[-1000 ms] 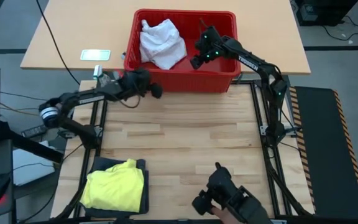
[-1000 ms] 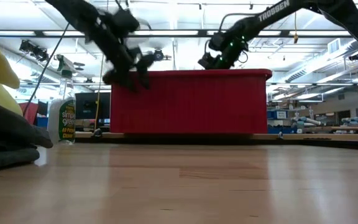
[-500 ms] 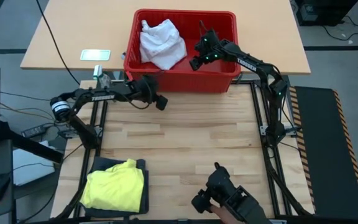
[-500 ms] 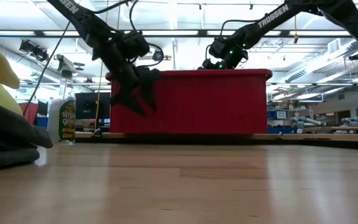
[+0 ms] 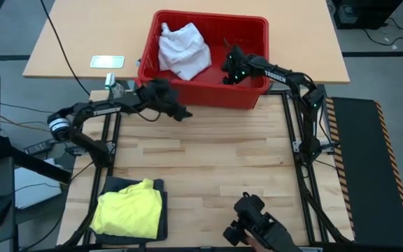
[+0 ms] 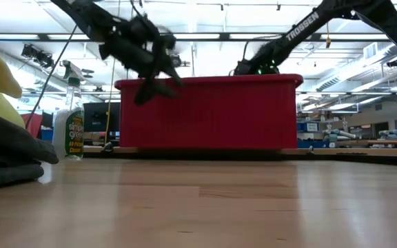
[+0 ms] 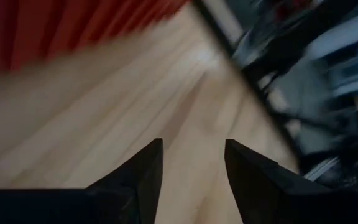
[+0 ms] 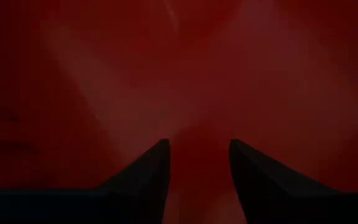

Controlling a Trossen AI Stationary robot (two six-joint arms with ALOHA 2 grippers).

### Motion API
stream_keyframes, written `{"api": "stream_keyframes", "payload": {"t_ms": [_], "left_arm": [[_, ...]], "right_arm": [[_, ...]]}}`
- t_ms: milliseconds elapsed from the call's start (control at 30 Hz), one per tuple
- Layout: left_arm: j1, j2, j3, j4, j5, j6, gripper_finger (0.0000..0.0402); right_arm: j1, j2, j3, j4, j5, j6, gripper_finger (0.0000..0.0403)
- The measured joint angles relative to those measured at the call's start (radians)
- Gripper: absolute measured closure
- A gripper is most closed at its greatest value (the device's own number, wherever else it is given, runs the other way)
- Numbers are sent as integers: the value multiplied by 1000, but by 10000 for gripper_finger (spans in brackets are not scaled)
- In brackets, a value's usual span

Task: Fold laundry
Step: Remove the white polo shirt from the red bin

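Right gripper (image 5: 228, 74) dipped into red basket (image 5: 254, 94), fingers apart, empty; left gripper (image 5: 180, 112) open nearby. White cloth (image 5: 182, 50) pick next, prob.

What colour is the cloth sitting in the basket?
White. The cloth lies bunched in the red basket, clearest in the high view.

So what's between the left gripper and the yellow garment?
High view: only bare wooden tabletop lies between the left gripper and the yellow garment.
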Motion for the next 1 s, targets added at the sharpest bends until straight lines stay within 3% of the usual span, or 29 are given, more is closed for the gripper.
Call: {"api": "stream_keyframes", "payload": {"t_ms": [200,400,533,700,900,1000], "left_arm": [[18,-149,1,176,-25,-39,230],[54,-222,1,194,-276,42,230],[84,-202,1,189,-369,108,230],[83,-143,1,156,-571,243,230],[91,-27,1,105,-579,241,214],[92,26,7,112,-476,228,207]], "right_arm": [[-3,-1,-158,31,12,-42,233],[-3,-4,-244,112,17,-85,234],[-2,-7,-252,96,19,-91,234],[-3,-23,-256,104,12,-76,234],[-4,-103,-257,254,-32,0,234],[-2,-115,-257,456,-44,34,231]]}}
